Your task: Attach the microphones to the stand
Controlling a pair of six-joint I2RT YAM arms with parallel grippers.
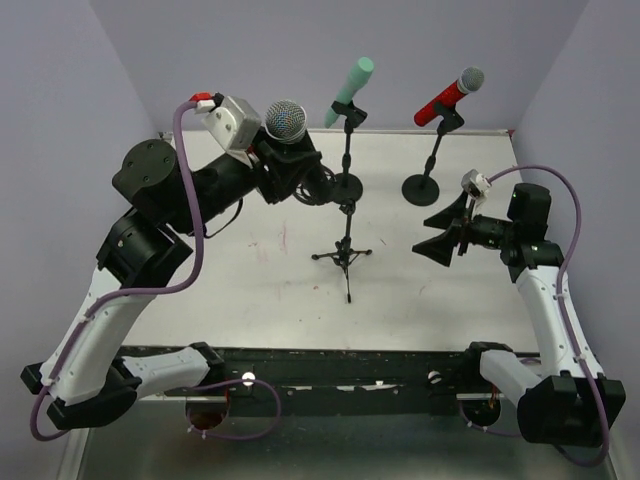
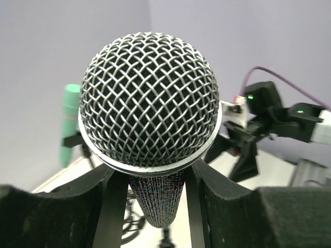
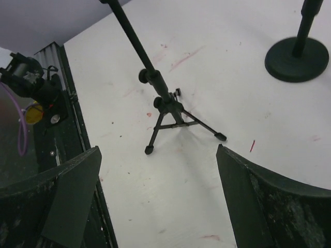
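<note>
My left gripper [image 1: 288,160] is shut on the black microphone [image 1: 285,121] and holds it upright, above the table at the back left. In the left wrist view its silver mesh head [image 2: 150,103] fills the frame, with the body [image 2: 158,201] clamped between my fingers [image 2: 227,201]. The mint-green microphone [image 1: 350,90] sits in a round-base stand [image 1: 346,186]. The red microphone [image 1: 450,97] sits in another round-base stand [image 1: 424,188]. A small tripod stand [image 1: 345,255] stands at mid-table with no microphone in it. My right gripper [image 1: 447,228] is open and empty, right of the tripod [image 3: 165,108].
The right gripper [image 3: 158,196] hovers over bare white table [image 3: 181,206]. The red microphone's round base [image 3: 297,59] lies beyond it. The table's near edge carries a black rail [image 1: 330,362]. Purple walls close in the back and sides.
</note>
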